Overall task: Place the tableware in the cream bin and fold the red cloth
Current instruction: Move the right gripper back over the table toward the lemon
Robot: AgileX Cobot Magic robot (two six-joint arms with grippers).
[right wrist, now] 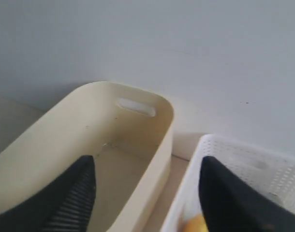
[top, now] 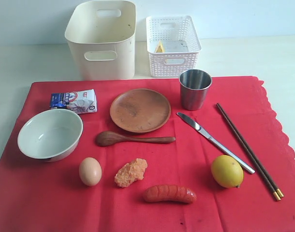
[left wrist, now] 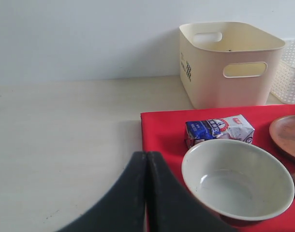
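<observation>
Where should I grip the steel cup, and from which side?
Take the steel cup by its rim from straight above, one finger inside and one outside the wall. It stands upright, mouth open, so the thin wall should pinch well. The knife tip lies close to its base, so a low side approach looks riskier.

The bin [top: 101, 63] stands open-topped behind the cloth [top: 41, 208], a narrow gap parting it from the basket [top: 172, 63]. The right hand [right wrist: 147, 193], fingers apart, faces that gap. Bare tabletop [top: 12, 67] lies left of the cloth. The left hand [left wrist: 146, 193], fingers pressed together, is held well above the table. The packet [top: 74, 101] crowds the bowl's far side. The cup [top: 195, 89] stands near the plate [top: 140, 110]. A lane of cloth runs between the knife [top: 215, 142] and the chopsticks [top: 248, 151]. The lemon [top: 227, 171] sits just beside the knife's handle.
</observation>
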